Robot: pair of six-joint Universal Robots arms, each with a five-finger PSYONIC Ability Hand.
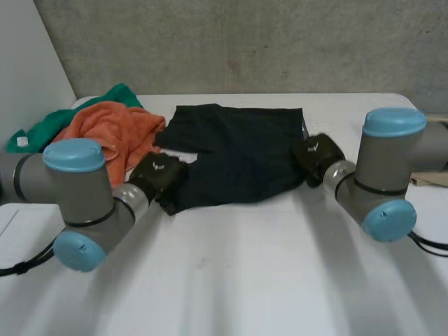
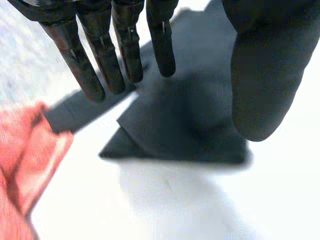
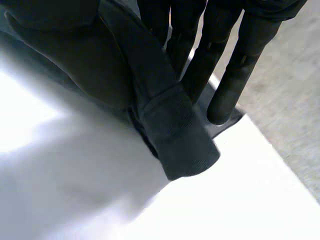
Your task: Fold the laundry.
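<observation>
A black garment (image 1: 234,157) lies spread on the white table (image 1: 245,280), partly folded. My left hand (image 1: 157,175) is at its near left corner. In the left wrist view that hand (image 2: 100,65) has straight fingers and the thumb held apart, hovering above the folded corner of the black garment (image 2: 180,130) without gripping it. My right hand (image 1: 317,155) is at the garment's right edge. In the right wrist view the hand (image 3: 225,75) pinches a ribbed hem of the black garment (image 3: 177,140) between thumb and fingers, and the hem hangs out past the fingertips.
An orange towel (image 1: 112,129) and a green cloth (image 1: 105,98) lie heaped at the table's far left, close to my left hand. The orange towel (image 2: 25,165) also lies beside the black corner. A grey wall stands behind the table.
</observation>
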